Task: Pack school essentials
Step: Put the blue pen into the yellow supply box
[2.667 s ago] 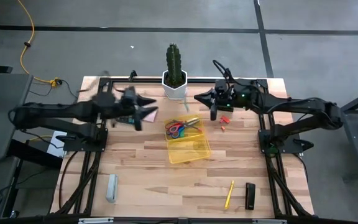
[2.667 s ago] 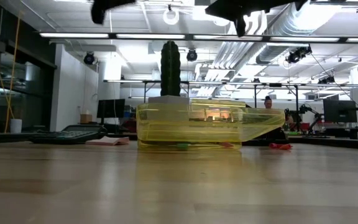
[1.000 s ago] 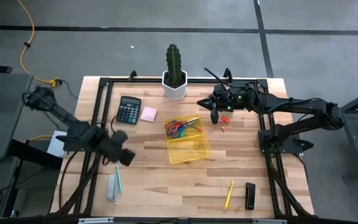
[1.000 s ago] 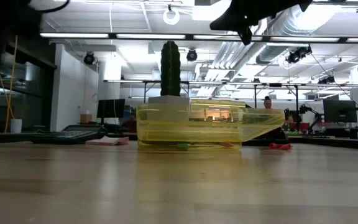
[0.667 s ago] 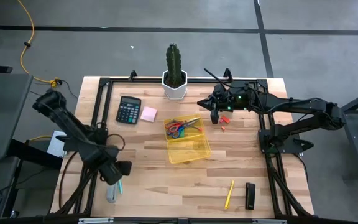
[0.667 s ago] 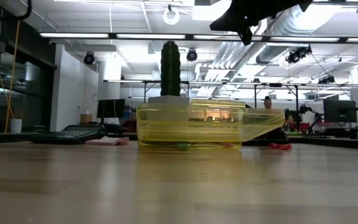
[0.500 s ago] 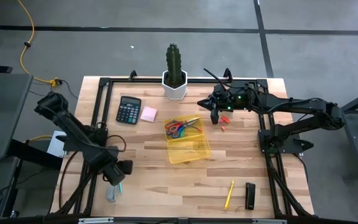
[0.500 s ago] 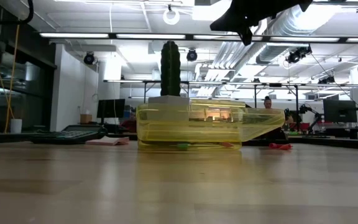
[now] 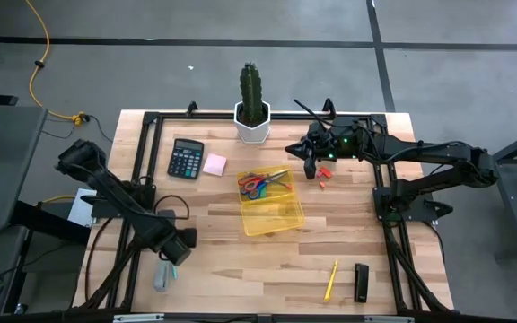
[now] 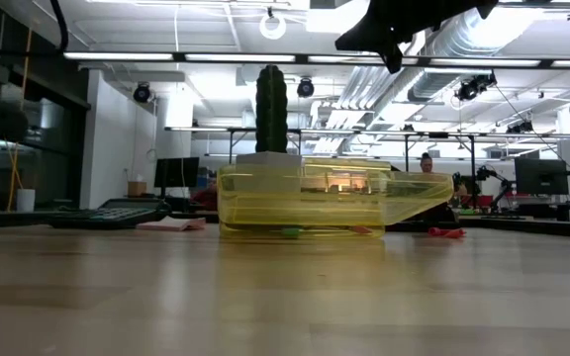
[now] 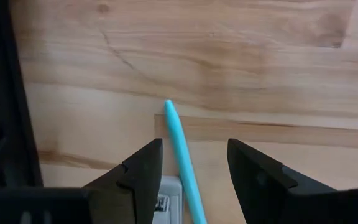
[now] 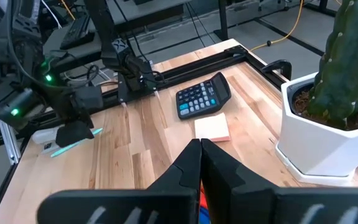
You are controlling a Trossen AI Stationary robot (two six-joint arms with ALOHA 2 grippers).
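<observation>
scissors [image 9: 257, 186] in bin [image 9: 281, 220] | calculator [image 9: 186, 159] left of sticky-note pad [image 9: 214, 164]

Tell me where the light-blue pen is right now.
In the high view the light-blue pen lies near the table's front-left corner, beside the grey block, directly under the open left gripper, whose fingers straddle it.

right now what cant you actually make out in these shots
- Light-blue pen: its lower end leaves the left wrist view at the bottom edge; in the high view the left gripper covers most of it.
- Grey block: partly under that gripper in the high view; only a corner shows in the left wrist view.
- Yellow box contents: low view blurs them through the tinted wall.
- Small red pieces: too small to identify in the high view.
</observation>
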